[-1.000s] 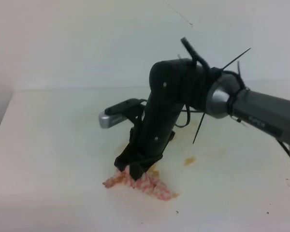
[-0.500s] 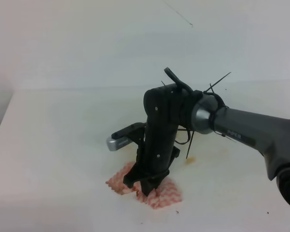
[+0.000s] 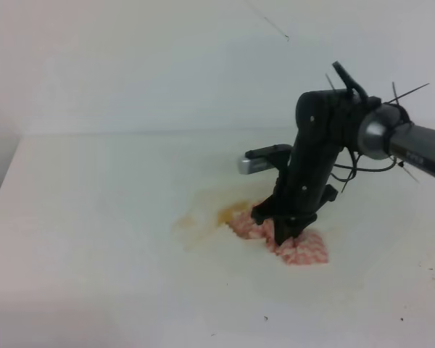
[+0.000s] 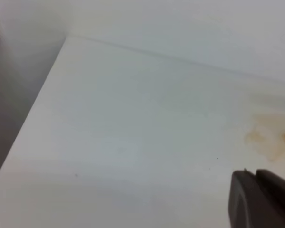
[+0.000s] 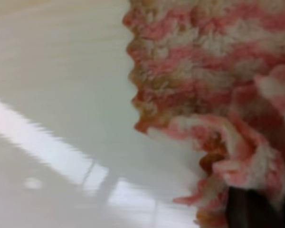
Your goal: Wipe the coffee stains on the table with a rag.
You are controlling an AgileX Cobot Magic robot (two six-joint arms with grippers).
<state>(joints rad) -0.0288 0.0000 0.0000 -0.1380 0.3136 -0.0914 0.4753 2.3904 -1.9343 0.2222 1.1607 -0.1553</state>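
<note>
Counter front: the white counter (image 3: 94, 275) lies bare near the camera in the high view, with a few tiny dark specks (image 3: 265, 317) toward the front right.
Rag: the red-and-white zigzag rag (image 3: 299, 249) lies flat on the counter right of centre, bunched up where the gripper meets it; the right wrist view shows its fuzzy weave (image 5: 199, 61) close up, tinted brown along the edge.
Right gripper: the right gripper (image 3: 284, 235) points steeply down onto the rag, its jaws pressed together and pinching a fold of the cloth; in the right wrist view a dark fingertip (image 5: 249, 209) sits at the bottom edge against the gathered cloth.
Coffee stains: an amber-brown blotch (image 3: 230, 213) touches the rag's left end, with fainter yellowish smears (image 3: 185, 223) spreading left of it; the left wrist view shows the same stain (image 4: 268, 140) at its right edge.
Left gripper: only a dark corner of the left gripper (image 4: 261, 199) shows at the lower right of its own wrist view, above the counter and apart from the stain; I cannot tell whether it is spread or closed.
Right arm: the black and grey arm (image 3: 399, 141) reaches in from the right edge.
Back: a plain pale wall (image 3: 130, 58) rises behind the counter.
</note>
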